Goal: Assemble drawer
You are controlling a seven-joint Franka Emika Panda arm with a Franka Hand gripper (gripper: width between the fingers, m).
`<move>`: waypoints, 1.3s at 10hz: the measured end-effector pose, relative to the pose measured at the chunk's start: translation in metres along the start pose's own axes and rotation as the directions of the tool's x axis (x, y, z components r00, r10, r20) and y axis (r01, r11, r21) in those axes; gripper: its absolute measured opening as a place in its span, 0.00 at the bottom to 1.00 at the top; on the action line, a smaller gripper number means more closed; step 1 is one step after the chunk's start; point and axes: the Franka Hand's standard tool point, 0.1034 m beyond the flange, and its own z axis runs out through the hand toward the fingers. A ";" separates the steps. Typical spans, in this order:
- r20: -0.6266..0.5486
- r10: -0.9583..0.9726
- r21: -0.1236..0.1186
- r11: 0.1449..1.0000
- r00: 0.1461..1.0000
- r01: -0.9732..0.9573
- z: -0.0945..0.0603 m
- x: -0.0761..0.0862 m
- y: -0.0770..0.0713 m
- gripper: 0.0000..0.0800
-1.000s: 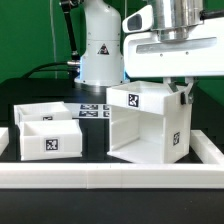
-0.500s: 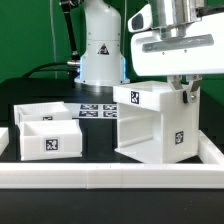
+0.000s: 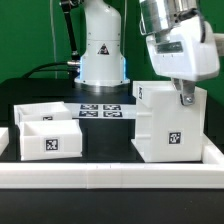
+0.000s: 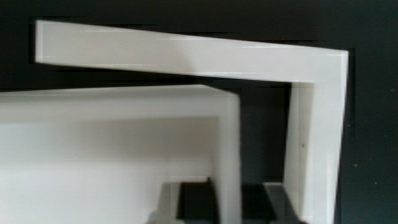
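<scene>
turning case [image 3: 165, 125], opening now swung to the left; fingers [image 3: 183, 97] clamped on its wall; trays [image 3: 48, 132] at 9 o'clock uninserted.

case [image 3: 172, 125] beside trays [image 3: 47, 141], marker board [image 3: 100, 110] behind

Vs 1 sec ago the case [image 3: 168, 125] has spun abt its upright axis. The open front w/ the hollow inside was facing the camera, now it's swung to the left and you only see a sliver of it, one tag on the near face. Its edge has also pulled toward the exterior view's right, so more of the marker board [image 3: 100, 108] shows. The gripper [image 3: 183, 97] and wrist twisted along w/ it.
</scene>
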 end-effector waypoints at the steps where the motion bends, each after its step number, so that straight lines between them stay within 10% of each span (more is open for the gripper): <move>1: 0.005 -0.027 -0.008 1.000 1.000 0.027 0.001 -0.001 -0.001 0.05; 13: 0.042 -0.030 -0.007 1.000 0.999 0.030 0.010 -0.001 -0.055 0.05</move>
